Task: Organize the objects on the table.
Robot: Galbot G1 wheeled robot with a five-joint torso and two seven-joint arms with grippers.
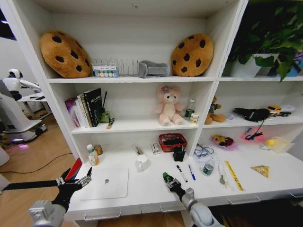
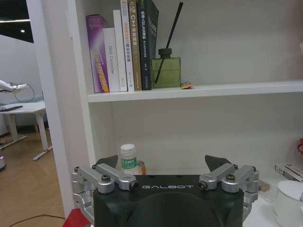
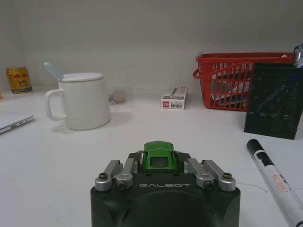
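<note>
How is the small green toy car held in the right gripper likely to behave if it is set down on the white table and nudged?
The green toy car, clamped in the right gripper above the table, looks like a hard moulded shell, so probably stiff and light. If its wheels turn, it may roll on the smooth top. Its small glossy body could slip from a loose grip.

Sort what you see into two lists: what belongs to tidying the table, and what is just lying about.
Belongs to the job:
- green toy car, clamped in the right gripper
- silver laptop
- black pen, blue pen
- yellow ruler
- yellow wedge
- spoon
- small tin
- red basket
- left gripper, open beside the laptop

Just lying about:
- cookie cushions
- plush toy
- upright books
- white mug
</note>
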